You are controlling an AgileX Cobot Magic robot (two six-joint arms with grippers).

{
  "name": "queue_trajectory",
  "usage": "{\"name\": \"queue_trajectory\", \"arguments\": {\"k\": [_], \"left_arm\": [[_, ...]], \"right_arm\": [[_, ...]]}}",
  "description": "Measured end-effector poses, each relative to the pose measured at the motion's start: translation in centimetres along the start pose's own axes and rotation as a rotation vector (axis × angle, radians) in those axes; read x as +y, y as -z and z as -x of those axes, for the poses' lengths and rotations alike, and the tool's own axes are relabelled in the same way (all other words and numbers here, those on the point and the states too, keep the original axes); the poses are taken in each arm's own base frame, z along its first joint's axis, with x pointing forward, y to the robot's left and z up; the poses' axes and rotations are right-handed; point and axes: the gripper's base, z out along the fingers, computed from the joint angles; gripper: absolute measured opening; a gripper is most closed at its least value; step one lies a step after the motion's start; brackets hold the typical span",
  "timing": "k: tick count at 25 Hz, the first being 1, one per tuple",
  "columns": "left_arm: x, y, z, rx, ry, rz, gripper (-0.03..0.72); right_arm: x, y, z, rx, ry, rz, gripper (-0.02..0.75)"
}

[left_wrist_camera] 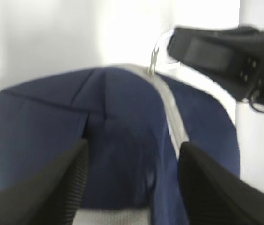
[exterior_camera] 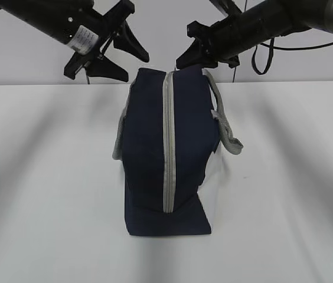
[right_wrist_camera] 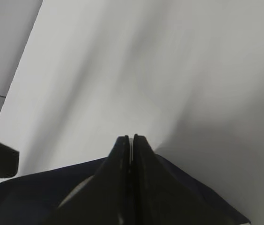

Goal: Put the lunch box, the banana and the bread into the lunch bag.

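The navy lunch bag [exterior_camera: 146,147] stands upright on the white table with its grey zipper [exterior_camera: 167,141] running closed down the near face. My left gripper [exterior_camera: 136,68] is open, just above and left of the bag's top; in the left wrist view [left_wrist_camera: 133,145] its jaws straddle the bag [left_wrist_camera: 122,117] without touching it. My right gripper [exterior_camera: 181,62] is shut at the bag's top right, on the metal ring pull [left_wrist_camera: 153,58] at the zipper's end. The right wrist view shows it [right_wrist_camera: 128,137] pressed together. The lunch box, banana and bread are out of view.
Grey webbing handles hang on the bag's right [exterior_camera: 225,127] and left [exterior_camera: 117,147] sides. The white table [exterior_camera: 48,177] spreads around the bag, with a pale wall behind it. The right arm [left_wrist_camera: 216,51] crosses the upper right of the left wrist view.
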Motion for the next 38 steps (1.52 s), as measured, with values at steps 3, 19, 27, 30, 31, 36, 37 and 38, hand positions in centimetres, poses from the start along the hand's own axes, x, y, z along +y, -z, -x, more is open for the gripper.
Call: {"name": "queue_trajectory", "arguments": {"k": [3,19,27,30,31,36,37,38], "left_arm": [[-0.1,-1.0,1.4,-0.012,0.018,-0.030,0.424],[0.8,-3.6,2.0,0.080,0.077,-0.064,0.315],[0.3,-4.0,1.6,0.094,0.056,-0.064,0.032],[0.3,-4.0,1.5,0.097,0.053,-0.064,0.010],[0.3,-4.0,1.5,0.098,0.051,-0.064,0.008],[0.2,-4.0,1.4,0.109,0.028,-0.072,0.006],[0.2,-4.0,1.4,0.112,0.028,-0.072,0.006],[0.2,-4.0,1.4,0.114,0.028,-0.073,0.006]], "right_arm": [[0.0,0.0,0.0,0.000,0.002,0.000,-0.016],[0.0,0.0,0.0,-0.002,0.090,0.003,-0.016],[0.6,0.0,0.1,-0.022,0.265,0.065,-0.016],[0.8,0.0,0.0,-0.019,0.376,0.090,-0.016],[0.8,0.0,0.0,-0.021,0.415,0.098,-0.016],[0.6,-0.2,-0.1,-0.075,0.538,0.181,-0.016],[0.2,-0.5,-0.2,-0.084,0.538,0.194,-0.016],[-0.3,-0.7,-0.4,-0.094,0.538,0.203,-0.016]]}}
